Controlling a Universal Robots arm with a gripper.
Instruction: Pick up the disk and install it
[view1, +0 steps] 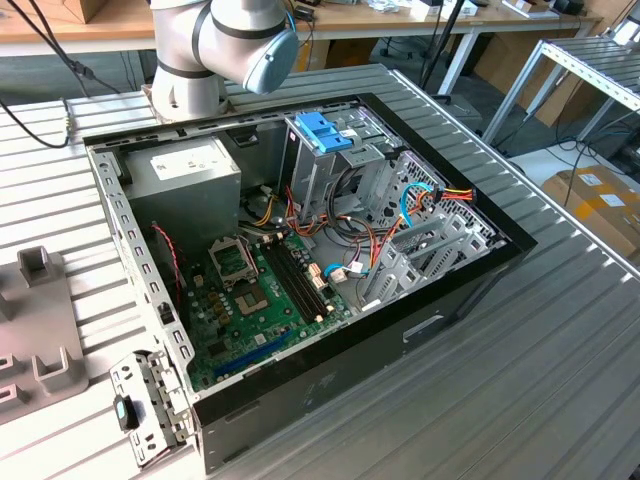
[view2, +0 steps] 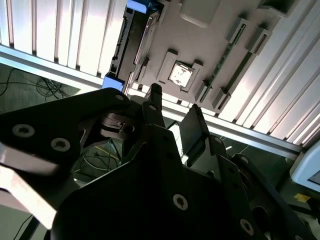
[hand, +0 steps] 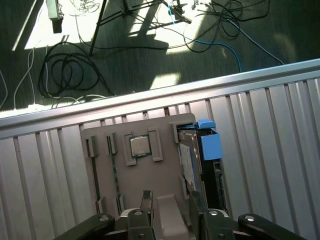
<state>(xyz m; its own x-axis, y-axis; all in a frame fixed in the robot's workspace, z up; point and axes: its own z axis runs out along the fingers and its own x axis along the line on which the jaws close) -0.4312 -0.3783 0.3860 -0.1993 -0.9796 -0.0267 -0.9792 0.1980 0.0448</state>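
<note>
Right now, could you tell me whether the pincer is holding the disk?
No, in the first wrist view the disk sits in the grey tray, beyond the open, empty pincer.

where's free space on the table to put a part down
The ribbed table is bare on the exterior view's right of the computer case. Crowded: inside the case, all cables and motherboard, and the grey holder tray carrying the disk.

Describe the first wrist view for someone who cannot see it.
The gripper, jaws open and empty, hangs over a grey tray on a ribbed metal table. The tray holds a processor chip and, on edge along one side, the disk in its blue carrier. Cables litter the floor beyond.
</note>
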